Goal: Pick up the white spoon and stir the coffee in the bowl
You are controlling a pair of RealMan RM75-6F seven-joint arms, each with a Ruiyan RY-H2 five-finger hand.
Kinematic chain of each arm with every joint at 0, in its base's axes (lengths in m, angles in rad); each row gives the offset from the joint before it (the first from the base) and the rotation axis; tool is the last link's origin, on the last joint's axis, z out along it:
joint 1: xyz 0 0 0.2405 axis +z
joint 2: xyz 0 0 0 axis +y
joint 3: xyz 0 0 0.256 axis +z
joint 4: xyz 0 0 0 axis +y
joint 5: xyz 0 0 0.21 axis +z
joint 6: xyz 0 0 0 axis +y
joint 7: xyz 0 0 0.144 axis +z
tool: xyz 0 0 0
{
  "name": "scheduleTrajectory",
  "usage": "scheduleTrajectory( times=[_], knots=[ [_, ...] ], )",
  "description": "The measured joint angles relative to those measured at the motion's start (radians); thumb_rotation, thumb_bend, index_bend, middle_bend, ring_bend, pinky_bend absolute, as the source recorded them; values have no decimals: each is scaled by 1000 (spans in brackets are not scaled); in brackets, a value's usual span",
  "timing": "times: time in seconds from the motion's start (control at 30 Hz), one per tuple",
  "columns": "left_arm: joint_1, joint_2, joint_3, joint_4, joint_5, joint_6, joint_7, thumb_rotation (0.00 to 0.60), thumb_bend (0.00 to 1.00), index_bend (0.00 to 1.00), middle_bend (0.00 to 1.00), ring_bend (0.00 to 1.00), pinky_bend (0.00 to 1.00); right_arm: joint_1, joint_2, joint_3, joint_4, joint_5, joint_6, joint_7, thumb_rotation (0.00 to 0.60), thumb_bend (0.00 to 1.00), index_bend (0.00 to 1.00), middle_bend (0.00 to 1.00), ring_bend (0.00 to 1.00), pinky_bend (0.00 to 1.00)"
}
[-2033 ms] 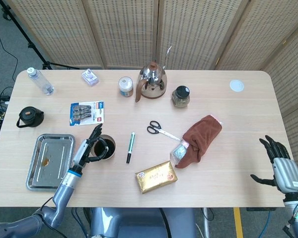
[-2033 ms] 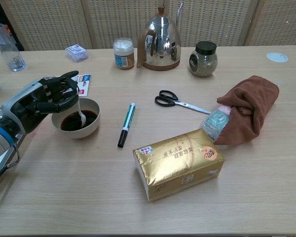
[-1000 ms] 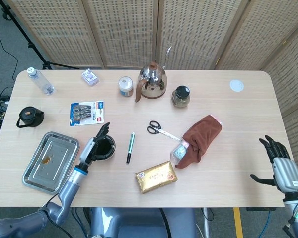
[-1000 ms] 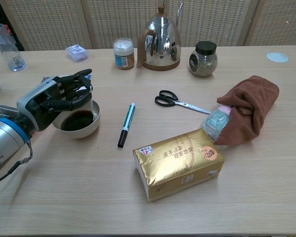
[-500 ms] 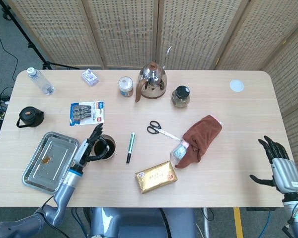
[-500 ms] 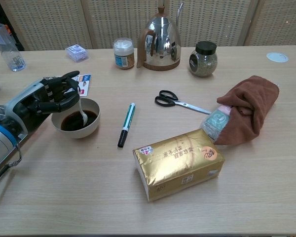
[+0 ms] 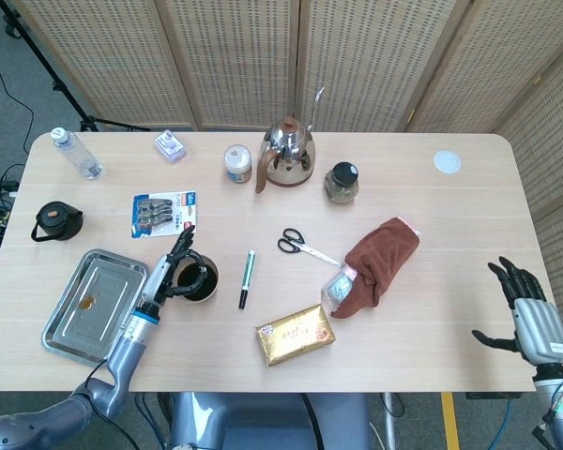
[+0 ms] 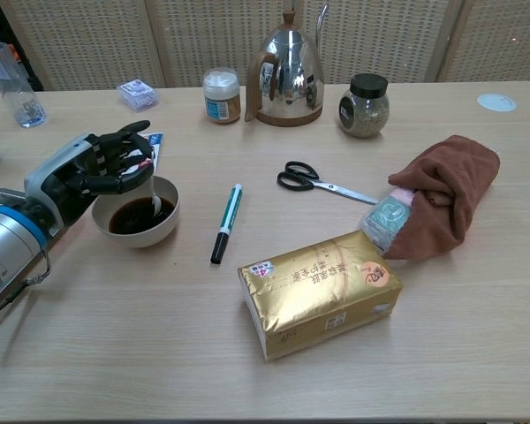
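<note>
A cream bowl [image 8: 157,234] of dark coffee [image 8: 134,216] stands at the front left of the table; the head view shows the bowl [image 7: 203,279] beside a steel tray. My left hand [image 8: 88,172] hovers at the bowl's near-left rim and pinches the white spoon [image 8: 155,193], whose lower end dips into the coffee. From above, the left hand [image 7: 166,273] covers the bowl's left side. My right hand [image 7: 527,315] stays open above the table's right edge, holding nothing.
A green-capped pen [image 8: 226,222] lies just right of the bowl, a gold packet [image 8: 320,291] in front. Scissors [image 8: 321,183], a brown cloth [image 8: 447,190], a kettle [image 8: 287,71], two jars and a steel tray [image 7: 92,303] also sit on the table.
The left hand has kept moving the spoon around in the coffee, shifting right, back left, then slightly toward the bowl's far side. The right hand has stayed put.
</note>
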Motion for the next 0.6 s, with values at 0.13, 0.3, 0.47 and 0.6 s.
scheduleTrajectory(
  times=[0.13,0.3,0.47,0.6],
  knots=[
    [-5,-3,5,-4,6,-2,15,600,433,618,0,0,0,0,1,1,1,0,1,1,600,0,0,0,0,0],
    [4,-1,27,-22,26,21,27,600,434,618,0,0,0,0,0,0,2,-2,0,0,600,0,0,0,0,0],
    [13,10,43,-45,41,41,21,600,433,618,0,0,0,0,-2,-1,1,-3,1,-2,600,0,0,0,0,0],
    [23,20,61,-64,56,58,15,600,433,618,0,0,0,0,-3,-2,0,-4,2,-4,600,0,0,0,0,0]
  ],
)
